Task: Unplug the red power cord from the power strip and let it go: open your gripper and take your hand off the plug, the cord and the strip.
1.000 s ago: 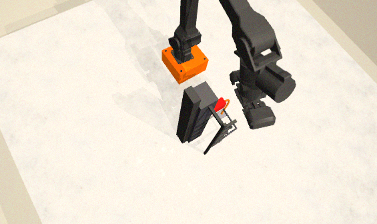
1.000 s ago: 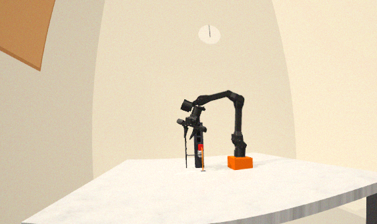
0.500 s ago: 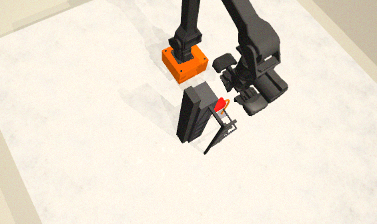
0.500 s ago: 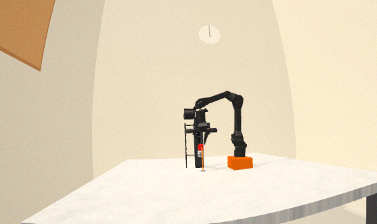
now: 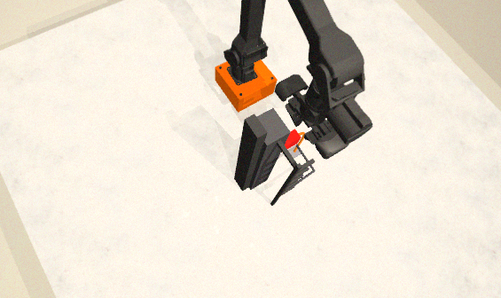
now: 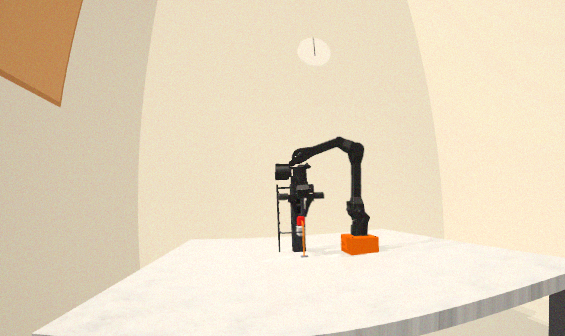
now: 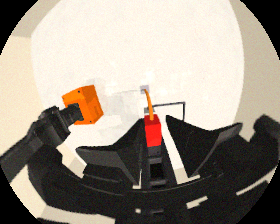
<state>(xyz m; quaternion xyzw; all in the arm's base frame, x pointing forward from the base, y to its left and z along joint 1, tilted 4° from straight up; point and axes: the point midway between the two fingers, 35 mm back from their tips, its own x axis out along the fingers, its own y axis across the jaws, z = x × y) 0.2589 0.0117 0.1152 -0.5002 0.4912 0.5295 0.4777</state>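
The pincer (image 7: 152, 163), partly apart and holding nothing, hangs beside the red plug (image 7: 152, 131) seated in the upright power strip (image 5: 257, 151); a misaligned approach could topple that strip.

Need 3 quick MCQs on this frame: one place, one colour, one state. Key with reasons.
1. Where is the red plug relative to the gripper?
A. On top of the arm's base block
B. Lying on the table far from the power strip
C. Just beyond the fingertips, in line with the gap between them

2. What colour is the arm's base block?
A. Blue
B. Orange
C. Green

3. What state is the gripper in?
A. Clamped on the plug
B. Fingers apart, holding nothing
C. Clamped on the strip

Key:
1 C: the wrist view shows the red plug ahead of the gripper, beside the power strip.
2 B: the base block is orange.
3 B: the fingers stand apart with nothing between them.
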